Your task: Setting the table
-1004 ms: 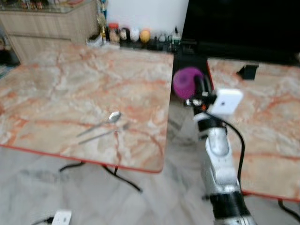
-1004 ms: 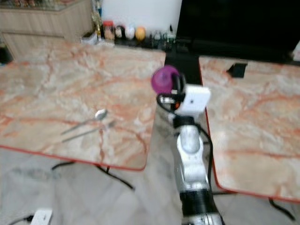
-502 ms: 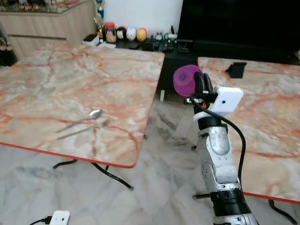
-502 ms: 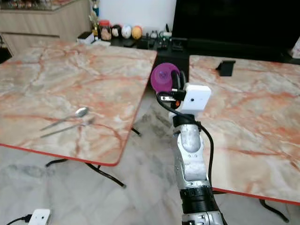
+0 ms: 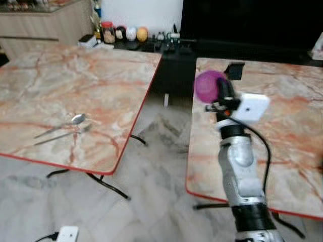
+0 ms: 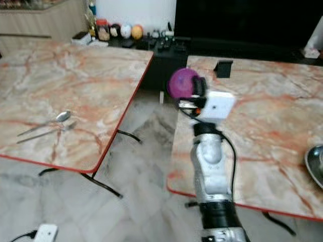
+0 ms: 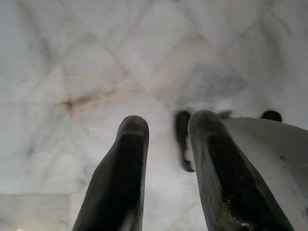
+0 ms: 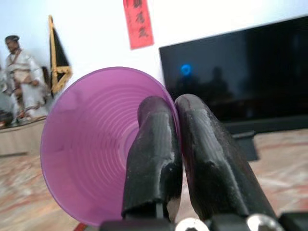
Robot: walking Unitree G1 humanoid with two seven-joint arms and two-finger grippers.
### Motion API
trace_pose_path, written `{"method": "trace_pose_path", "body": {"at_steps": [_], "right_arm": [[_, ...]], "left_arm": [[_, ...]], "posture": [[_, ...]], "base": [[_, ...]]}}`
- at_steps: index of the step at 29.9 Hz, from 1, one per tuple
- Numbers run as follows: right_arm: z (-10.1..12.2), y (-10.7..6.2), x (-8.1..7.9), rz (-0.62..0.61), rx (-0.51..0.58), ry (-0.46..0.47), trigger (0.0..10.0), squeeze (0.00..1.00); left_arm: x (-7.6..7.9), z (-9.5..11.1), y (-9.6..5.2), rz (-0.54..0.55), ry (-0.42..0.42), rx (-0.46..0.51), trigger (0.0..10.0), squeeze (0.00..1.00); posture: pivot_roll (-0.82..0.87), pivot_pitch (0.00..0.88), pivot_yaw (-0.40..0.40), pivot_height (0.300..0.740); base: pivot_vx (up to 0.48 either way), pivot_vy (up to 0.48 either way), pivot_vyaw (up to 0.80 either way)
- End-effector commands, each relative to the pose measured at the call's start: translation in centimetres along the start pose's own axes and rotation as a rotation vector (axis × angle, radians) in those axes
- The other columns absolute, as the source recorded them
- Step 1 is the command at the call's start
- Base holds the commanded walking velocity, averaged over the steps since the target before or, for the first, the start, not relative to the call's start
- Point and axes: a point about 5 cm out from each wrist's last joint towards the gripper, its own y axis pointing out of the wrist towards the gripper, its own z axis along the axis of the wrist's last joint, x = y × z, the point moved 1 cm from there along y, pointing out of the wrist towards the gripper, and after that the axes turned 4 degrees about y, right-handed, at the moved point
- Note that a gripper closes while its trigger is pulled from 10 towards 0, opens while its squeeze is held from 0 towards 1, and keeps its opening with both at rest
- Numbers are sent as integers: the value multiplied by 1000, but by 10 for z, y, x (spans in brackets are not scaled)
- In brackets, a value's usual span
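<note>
Left gripper (image 7: 163,192): hangs idle over the pale floor tiles (image 7: 96,62), fingers a narrow gap apart, holding nothing.
Right gripper (image 8: 180,159): raised in front of the robot, its two fingers pinching the wall of the purple cup (image 8: 91,144), one finger inside the rim, one outside.
Purple cup: carried on its side, mouth turned toward the robot, above the near edge of the right table (image 6: 262,126).
Spoon (image 5: 59,124) and fork (image 5: 63,135): side by side on the left table (image 5: 75,80), well apart from the cup.
Risk: in my judgement the thin-wall pinch could slip, and the tipped cup would roll once released.
</note>
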Motion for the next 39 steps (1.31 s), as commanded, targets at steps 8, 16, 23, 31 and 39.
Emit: {"method": "trace_pose_path", "body": {"at_steps": [8,16,23,31,39], "right_arm": [[2,3,-7,18,14,14,10000,0],[2,4,-5,1,12,13,10000,0],[1,4,-1,-18,-1,7,10000,0],[0,5,0,-19,-7,8,10000,0],[2,6,-1,-10,8,9,10000,0]], "left_arm": [[-5,-3,-2,10,16,-9,10000,0],[-4,-5,-2,14,4,-11,10000,0],[-4,-5,-2,11,-5,-11,10000,0],[-3,-4,-2,10,-13,-8,10000,0],[-3,-4,-2,13,-28,-5,10000,0]], "posture": [[16,0,-18,740],[14,0,-19,740],[14,0,-19,740],[11,0,-30,740],[14,0,-35,740]], "base": [[0,-258,0],[0,-194,0],[0,0,-330],[0,0,-771],[0,0,-380]]}}
